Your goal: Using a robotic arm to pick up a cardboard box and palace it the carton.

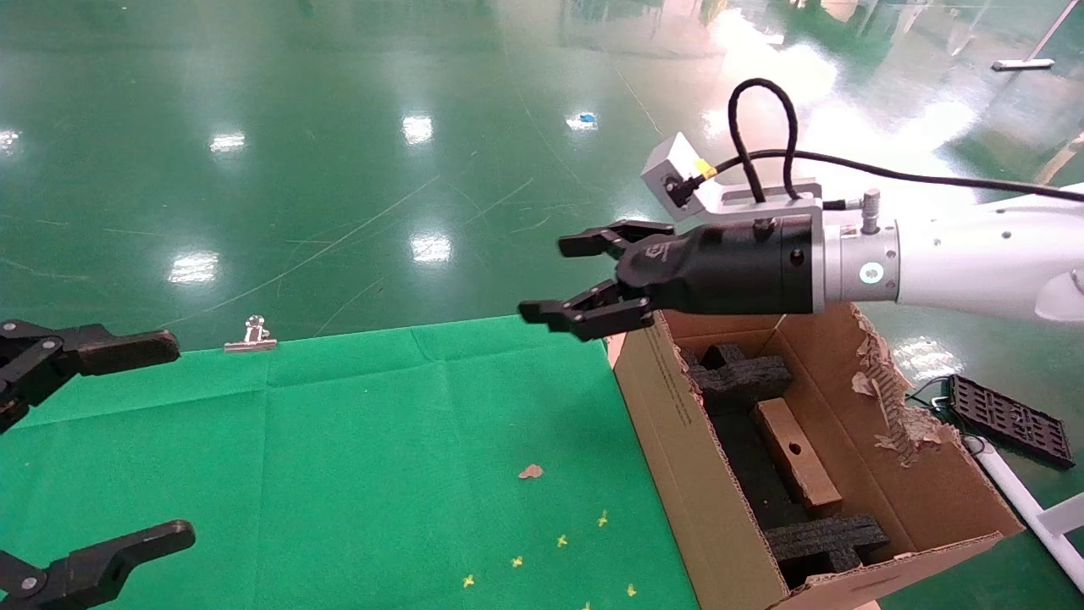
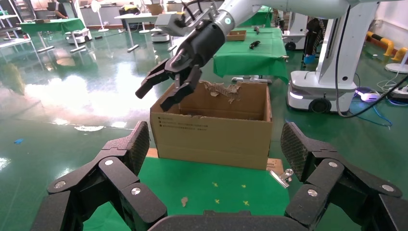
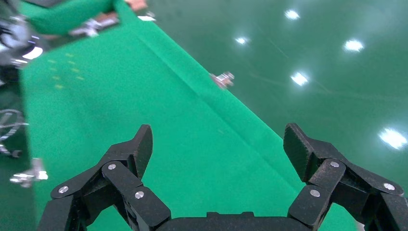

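We saw the robotic arm (image 1: 948, 258) above the carton's (image 1: 677, 449) far-left corner, right gripper (image 1: 584, 284) empty with fingers spread. The cardboard box (image 1: 796, 457) lay inside the carton, apparently between black foam blocks (image 1: 745, 373). Left gripper (image 1: 127, 440) was parked over the green cloth (image 1: 381, 457), fingers spread.

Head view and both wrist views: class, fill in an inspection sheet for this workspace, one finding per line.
Surface: green cloth over the table, held by a metal clip.
Job's things: small cardboard box lies inside the carton, between black foam blocks.
Clutter: cardboard scrap and yellow marks on the cloth.
Grippers: right gripper open, empty, above the carton's edge; left gripper open, empty, at the cloth's left side.
Cables: black cable loops over the right wrist.
Surroundings: glossy green floor; black grid tray beside the carton.
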Tool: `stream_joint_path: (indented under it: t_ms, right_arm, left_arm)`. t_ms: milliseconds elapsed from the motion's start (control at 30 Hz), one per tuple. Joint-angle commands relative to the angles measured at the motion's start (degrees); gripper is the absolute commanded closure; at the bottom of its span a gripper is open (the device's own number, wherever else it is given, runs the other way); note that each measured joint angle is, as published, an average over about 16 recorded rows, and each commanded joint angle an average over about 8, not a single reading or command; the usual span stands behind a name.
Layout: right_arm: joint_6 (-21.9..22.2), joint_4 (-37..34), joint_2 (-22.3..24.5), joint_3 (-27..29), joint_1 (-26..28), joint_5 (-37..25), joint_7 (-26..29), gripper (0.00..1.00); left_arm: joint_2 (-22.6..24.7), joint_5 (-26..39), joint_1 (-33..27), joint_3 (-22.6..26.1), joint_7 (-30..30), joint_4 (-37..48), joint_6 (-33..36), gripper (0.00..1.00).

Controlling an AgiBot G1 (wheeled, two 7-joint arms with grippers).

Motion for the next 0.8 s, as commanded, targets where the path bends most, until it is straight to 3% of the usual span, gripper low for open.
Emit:
stream_joint_path:
  t_ms: [33, 800]
  right_arm:
    - [-0.77, 2.06, 0.19, 2.35, -2.1, 0.91, -0.44, 0.0]
    - [-9.42, 25.13, 2.26, 28.68, -25.56, 11.13, -5.42, 0.0]
  left_arm:
    - [0.0, 0.0, 0.0, 0.01, 0.0, 0.0, 0.0, 0.0]
    - [-0.03, -0.05, -0.01, 0.07, 0.04, 0.0, -0.03, 0.0]
